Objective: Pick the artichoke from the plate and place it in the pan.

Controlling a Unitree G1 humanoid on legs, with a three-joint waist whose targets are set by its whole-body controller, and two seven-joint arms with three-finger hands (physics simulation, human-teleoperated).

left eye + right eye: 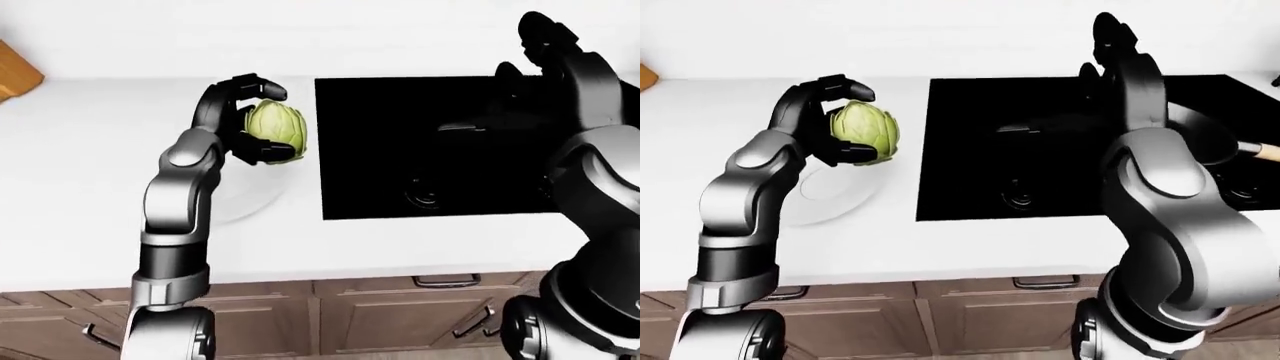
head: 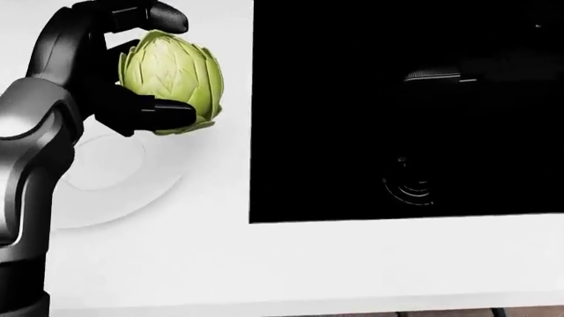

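My left hand (image 2: 167, 66) is shut on the green artichoke (image 2: 176, 79), with fingers over its top and the thumb under it. It hangs above the right rim of the white plate (image 2: 106, 191), near the left edge of the black stove (image 2: 397, 112). The plate holds nothing. A wooden-tipped handle (image 1: 1262, 152) shows at the right-eye view's right edge. I cannot make out the pan's body against the black surface. My right hand (image 1: 540, 34) is raised over the stove's top part, open and holding nothing.
The white counter (image 2: 264, 264) runs around the stove, with brown drawers (image 1: 380, 315) beneath its near edge. A burner ring (image 2: 407, 185) and a grey glint (image 2: 432, 76) mark the stove. A wooden block (image 1: 15, 75) sits at the left-eye view's top left.
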